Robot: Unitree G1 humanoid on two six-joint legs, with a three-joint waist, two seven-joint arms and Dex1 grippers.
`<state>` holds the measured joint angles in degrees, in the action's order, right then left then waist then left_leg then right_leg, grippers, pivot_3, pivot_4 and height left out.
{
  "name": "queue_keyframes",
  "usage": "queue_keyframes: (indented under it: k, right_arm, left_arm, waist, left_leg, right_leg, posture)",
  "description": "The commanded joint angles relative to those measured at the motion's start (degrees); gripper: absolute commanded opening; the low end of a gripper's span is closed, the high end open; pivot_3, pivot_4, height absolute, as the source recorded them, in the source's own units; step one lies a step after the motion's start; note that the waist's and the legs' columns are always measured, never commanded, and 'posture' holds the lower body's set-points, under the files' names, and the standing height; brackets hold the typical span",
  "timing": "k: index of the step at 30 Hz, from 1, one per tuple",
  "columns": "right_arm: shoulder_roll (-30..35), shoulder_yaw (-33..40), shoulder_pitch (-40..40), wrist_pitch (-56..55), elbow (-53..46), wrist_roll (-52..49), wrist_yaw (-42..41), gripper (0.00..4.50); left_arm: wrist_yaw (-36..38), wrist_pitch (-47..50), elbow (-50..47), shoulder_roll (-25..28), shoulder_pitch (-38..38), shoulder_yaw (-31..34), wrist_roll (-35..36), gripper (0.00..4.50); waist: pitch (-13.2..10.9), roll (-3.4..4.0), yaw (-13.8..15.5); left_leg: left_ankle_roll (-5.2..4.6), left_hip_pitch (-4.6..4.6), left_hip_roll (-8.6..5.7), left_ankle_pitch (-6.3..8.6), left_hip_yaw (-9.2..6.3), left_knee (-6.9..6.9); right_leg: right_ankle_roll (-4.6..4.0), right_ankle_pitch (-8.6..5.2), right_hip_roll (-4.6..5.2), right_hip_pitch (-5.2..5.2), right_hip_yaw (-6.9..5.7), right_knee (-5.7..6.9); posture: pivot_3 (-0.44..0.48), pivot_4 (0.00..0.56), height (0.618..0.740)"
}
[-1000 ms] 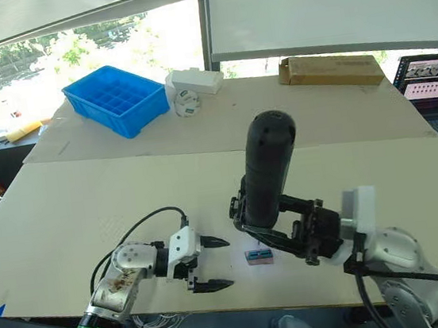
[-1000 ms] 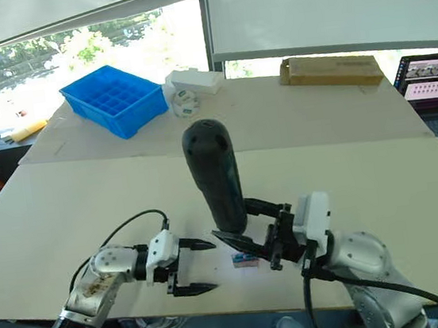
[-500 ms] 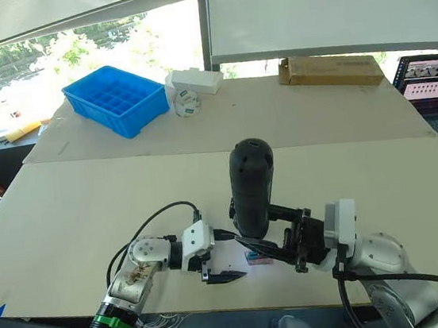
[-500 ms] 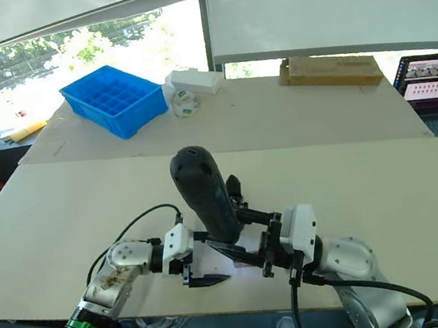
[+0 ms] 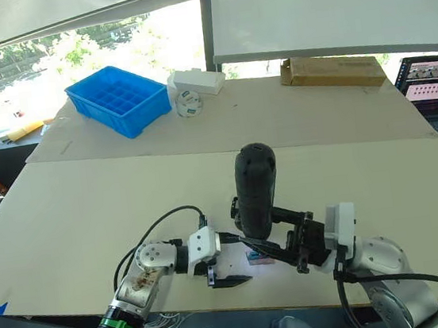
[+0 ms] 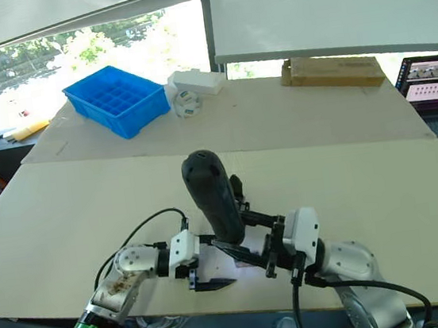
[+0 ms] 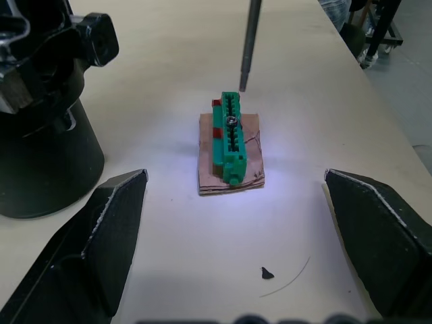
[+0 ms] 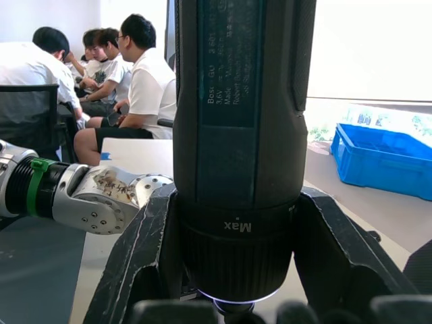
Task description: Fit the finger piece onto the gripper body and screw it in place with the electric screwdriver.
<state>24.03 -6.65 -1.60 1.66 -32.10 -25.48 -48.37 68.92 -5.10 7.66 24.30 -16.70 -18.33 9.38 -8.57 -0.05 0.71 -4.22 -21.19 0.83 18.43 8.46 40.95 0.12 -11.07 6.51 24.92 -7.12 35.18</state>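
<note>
The right hand is gripping the long black cylindrical electric screwdriver between its two black fingers, clenched around the lower barrel, and is holding it nearly upright over the front part of the pale beige surface. In the left wrist view the screwdriver's thin metal bit is pointing down at the far end of a small green ridged block on a tan base, its tip just above or touching that end; I cannot tell which. The block is lying flat on the surface, lit by a bluish-white glow, and a tiny dark speck is sitting on the surface nearer the camera. The left hand is resting low at the front edge of the surface with its two black fingers spread wide apart, released, one on each side of the green block and touching nothing. A black round-based mechanism, seemingly the gripper body, is held in the air to the left of the block in that view. Far back on the surface, a blue plastic compartment tray, a white box and a long brown cardboard box are lying well apart from the hands. In the right wrist view, several people in white shirts are sitting in the background.
</note>
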Motion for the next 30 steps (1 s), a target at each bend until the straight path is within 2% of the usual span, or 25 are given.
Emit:
queue_keyframes:
  k: [1,14,18,30]
  right_arm:
    - [-0.5,1.1,0.5,-2.7,-1.3,-0.7,0.4,1.89]
    - [-0.4,1.3,0.0,-2.9,-0.7,-0.1,0.4,1.89]
    - [-0.4,1.2,0.5,-2.9,-0.1,0.1,0.3,1.89]
    - [-0.5,1.3,1.1,-2.9,0.4,0.3,0.3,1.89]
  left_arm:
    - [-0.1,-2.1,4.1,-0.6,0.9,-1.2,-1.2,4.44]
    - [1.4,-7.3,11.2,-2.9,0.3,-0.6,-0.3,4.44]
    - [3.0,-6.4,10.6,-3.0,0.4,-0.3,1.2,4.44]
    - [3.7,-1.1,4.5,-2.2,0.3,0.2,3.2,4.44]
  waist:
    - [0.0,0.02,0.0]
    - [0.1,0.21,0.1]
    - [0.1,0.21,0.1]
    - [0.1,0.20,0.0]
  left_leg:
    - [0.00,0.03,0.00,0.00,0.00,0.00]
    - [-0.18,0.47,0.01,0.11,-0.22,-0.01]
    - [-0.25,0.46,0.00,0.15,-0.22,0.01]
    - [-0.25,0.33,-0.01,0.15,-0.23,0.00]
  right_leg:
    - [0.00,0.00,0.01,-0.03,0.00,0.00]
    - [0.01,0.03,0.35,-0.59,0.01,-0.05]
    - [0.02,0.03,0.61,-0.60,0.01,-0.07]
    - [0.02,0.03,0.57,-0.50,-0.01,-0.11]
  posture:
    - [0.000,0.150,0.740]
    - [0.000,0.150,0.740]
    - [0.000,0.150,0.740]
    - [0.000,0.150,0.740]
